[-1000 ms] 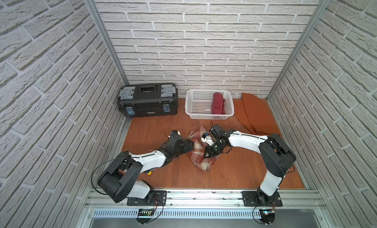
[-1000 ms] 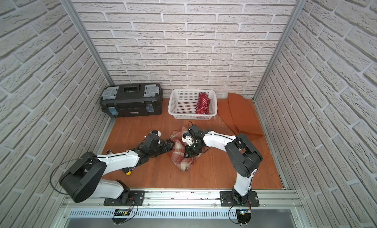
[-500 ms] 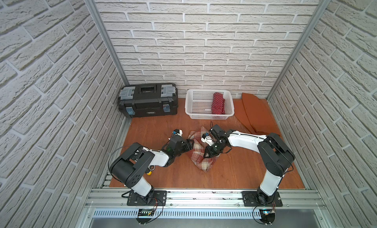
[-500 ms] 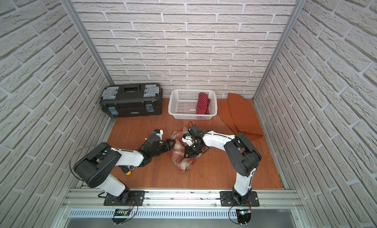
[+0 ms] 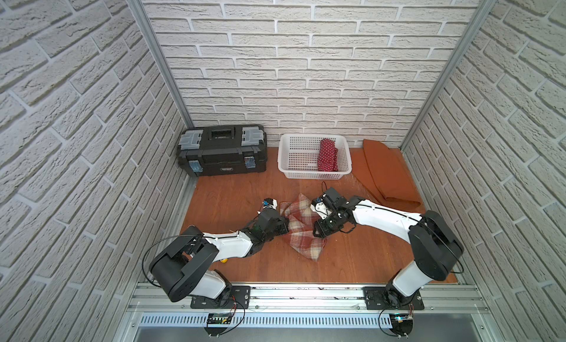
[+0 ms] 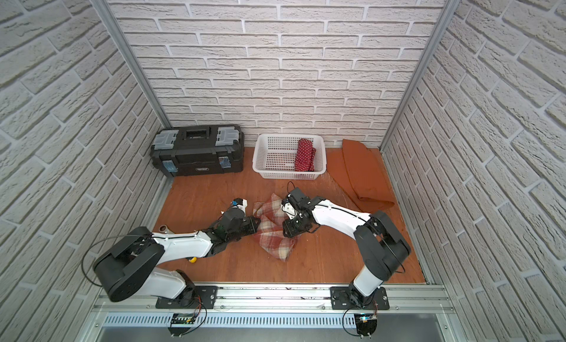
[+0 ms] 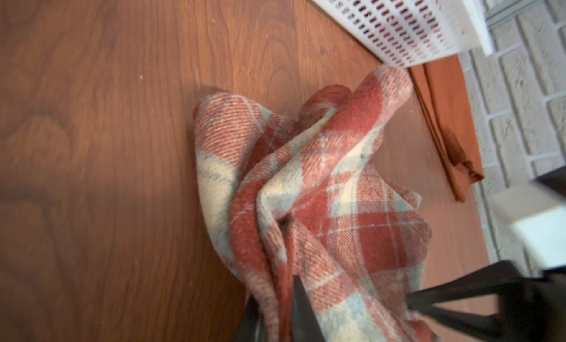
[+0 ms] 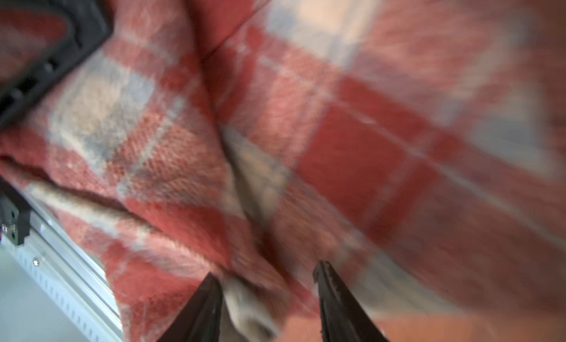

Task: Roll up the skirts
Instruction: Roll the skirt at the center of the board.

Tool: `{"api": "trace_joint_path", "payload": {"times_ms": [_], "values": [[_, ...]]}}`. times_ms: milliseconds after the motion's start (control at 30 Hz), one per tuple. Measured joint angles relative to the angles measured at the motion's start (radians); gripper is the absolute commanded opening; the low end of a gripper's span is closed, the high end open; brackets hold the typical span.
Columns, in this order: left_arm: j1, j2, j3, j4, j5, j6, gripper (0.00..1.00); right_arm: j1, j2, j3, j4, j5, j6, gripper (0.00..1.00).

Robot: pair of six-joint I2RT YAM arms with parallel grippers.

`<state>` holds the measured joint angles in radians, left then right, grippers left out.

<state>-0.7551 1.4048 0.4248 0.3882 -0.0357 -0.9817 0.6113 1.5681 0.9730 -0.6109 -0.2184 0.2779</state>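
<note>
**A:** Where was the plaid skirt, and who had hold of it?

**B:** The plaid skirt (image 5: 303, 242) lay bunched mid-tabletop (image 5: 232, 196) between the two arms, not yet a roll. The left hand (image 7: 275, 294) was pinched together on a fold at its edge. The right hand (image 8: 266, 271) had its fingers apart, with a cream fold lying loose between them, though that wrist view was blurred.

**A:** What could have gone wrong from there?

**B:** As I judged it, only one side was clamped. A pull from the left would have dragged the whole heap instead of stretching it flat, and the folds would have twisted further. The cloth looked thick and woolly, so a thin pinch could have slipped off. Had the right hand shut on several layers at once, the roll would have started lopsided.

**A:** And the count, nearest first?

**B:** There were two arms and two hands. One small yellow thing (image 5: 224, 259) sat beside the left arm, too small to name. Then came the one plaid skirt. Farther back stood one white basket (image 5: 306, 173) with one polka-dot skirt (image 5: 327, 155) rolled inside. One rust-orange skirt (image 5: 386, 175) lay folded flat just beside the basket, along the right wall. One black toolbox (image 5: 222, 150) stood in the far left corner. That made three skirts, one rolled and two not.
</note>
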Motion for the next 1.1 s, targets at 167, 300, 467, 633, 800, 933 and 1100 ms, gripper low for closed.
{"api": "trace_joint_path", "payload": {"times_ms": [167,300,467,633,800,933,1100], "values": [[-0.044,-0.017,0.002,-0.078,-0.034,-0.009,0.00,0.078,-0.142,-0.002,-0.074,0.185,0.023,0.53],[-0.071,-0.032,0.024,-0.138,-0.062,-0.019,0.00,0.336,-0.218,0.005,-0.105,0.407,0.022,0.57],[-0.077,-0.040,0.032,-0.182,-0.077,-0.033,0.00,0.694,-0.207,-0.003,-0.112,0.696,0.061,0.68],[-0.077,-0.041,0.035,-0.196,-0.080,-0.043,0.00,0.909,-0.074,0.009,-0.111,0.930,0.118,0.73],[-0.077,-0.041,0.044,-0.217,-0.080,-0.051,0.00,0.949,0.177,0.101,-0.127,1.069,0.158,0.84],[-0.077,-0.050,0.045,-0.235,-0.080,-0.053,0.00,0.933,0.311,0.151,-0.177,1.138,0.214,0.84],[-0.077,-0.058,0.048,-0.258,-0.080,-0.055,0.00,0.872,0.424,0.224,-0.282,1.167,0.315,0.84]]}}
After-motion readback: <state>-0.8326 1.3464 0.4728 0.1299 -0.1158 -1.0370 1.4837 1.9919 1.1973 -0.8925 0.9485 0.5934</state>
